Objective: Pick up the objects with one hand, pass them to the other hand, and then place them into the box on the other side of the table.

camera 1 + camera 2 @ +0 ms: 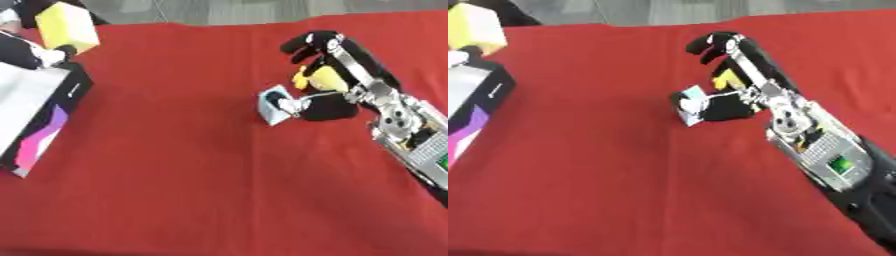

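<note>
The box (39, 107) at the surface's (201, 180) left edge shows a white inside. The right hand (328, 75) hovers above a yellow object (325, 77), partly hidden, beside a pale-blue block (274, 104).

The right hand (325, 75) was black, with glossy rounded fingers (302, 42) and silver metal links along its back. The wrist (794, 120) showed bare silver joints and small screws. Behind it sat a grey ribbed panel (833, 160) with a small green light, then a black forearm (872, 210).
</note>
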### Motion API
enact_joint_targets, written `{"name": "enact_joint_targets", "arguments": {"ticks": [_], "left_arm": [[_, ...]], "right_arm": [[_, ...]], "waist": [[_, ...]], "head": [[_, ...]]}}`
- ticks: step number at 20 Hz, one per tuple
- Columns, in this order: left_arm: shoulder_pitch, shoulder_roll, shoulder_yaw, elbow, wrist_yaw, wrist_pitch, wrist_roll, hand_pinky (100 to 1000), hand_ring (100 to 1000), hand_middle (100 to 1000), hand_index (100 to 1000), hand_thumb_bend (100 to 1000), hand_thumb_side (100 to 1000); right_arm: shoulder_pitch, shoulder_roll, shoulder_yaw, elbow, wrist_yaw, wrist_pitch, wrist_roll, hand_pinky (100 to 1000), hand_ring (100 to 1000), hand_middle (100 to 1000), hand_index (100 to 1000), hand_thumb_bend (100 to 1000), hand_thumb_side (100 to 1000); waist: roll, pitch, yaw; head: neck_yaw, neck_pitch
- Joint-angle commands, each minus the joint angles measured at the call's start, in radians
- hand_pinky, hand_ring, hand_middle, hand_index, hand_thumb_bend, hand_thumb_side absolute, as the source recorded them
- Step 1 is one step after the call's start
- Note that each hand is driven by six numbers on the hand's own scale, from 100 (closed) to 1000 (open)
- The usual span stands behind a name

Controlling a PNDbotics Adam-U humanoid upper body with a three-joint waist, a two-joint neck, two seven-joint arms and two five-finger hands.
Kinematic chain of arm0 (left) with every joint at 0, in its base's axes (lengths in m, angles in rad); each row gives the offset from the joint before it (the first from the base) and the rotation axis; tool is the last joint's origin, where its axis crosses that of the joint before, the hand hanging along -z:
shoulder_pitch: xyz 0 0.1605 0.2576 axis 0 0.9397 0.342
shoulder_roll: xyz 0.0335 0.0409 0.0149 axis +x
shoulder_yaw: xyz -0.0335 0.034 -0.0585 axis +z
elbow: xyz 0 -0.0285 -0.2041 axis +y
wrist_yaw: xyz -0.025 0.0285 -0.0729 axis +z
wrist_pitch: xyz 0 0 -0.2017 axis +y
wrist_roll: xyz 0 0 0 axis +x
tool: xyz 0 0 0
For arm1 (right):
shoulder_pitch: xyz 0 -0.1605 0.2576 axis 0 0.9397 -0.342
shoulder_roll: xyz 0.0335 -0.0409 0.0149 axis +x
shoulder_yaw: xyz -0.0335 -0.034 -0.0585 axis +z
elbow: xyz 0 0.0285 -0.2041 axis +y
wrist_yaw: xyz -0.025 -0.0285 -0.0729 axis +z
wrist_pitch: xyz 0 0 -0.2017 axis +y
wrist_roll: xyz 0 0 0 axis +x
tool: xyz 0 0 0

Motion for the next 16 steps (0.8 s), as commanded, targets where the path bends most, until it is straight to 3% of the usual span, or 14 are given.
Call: {"name": "enact_joint_targets", "arguments": {"ticks": [1,7,9,16], "left_arm": [[0.006,0.07,0.031,0.016,-0.008,0.004,0.018,794,597,522,568,370,178],[0.049,0.088,0.061,0.082,-0.019,0.011,0.05,799,600,523,569,358,180],[0.059,0.089,0.069,0.109,-0.027,0.012,0.056,800,606,524,572,372,186],[0.077,0.074,0.082,0.202,-0.05,0.01,0.057,829,647,547,601,283,205]], "right_arm": [[-0.014,-0.03,-0.017,-0.02,-0.037,0.001,-0.044,628,722,700,735,100,349],[-0.016,-0.033,-0.022,-0.02,-0.083,-0.007,-0.089,620,718,698,729,243,260],[-0.016,-0.035,-0.025,-0.02,-0.083,-0.011,-0.094,617,714,694,725,255,250],[-0.016,-0.036,-0.033,-0.02,-0.083,-0.021,-0.113,613,710,690,721,265,262]], "waist": [[-0.002,-0.007,0.0],[-0.008,-0.008,-0.002],[-0.009,-0.008,-0.003],[-0.015,-0.008,-0.006]], "head": [[0.022,-0.002],[0.042,-0.002],[0.047,-0.002],[0.052,-0.002]]}}
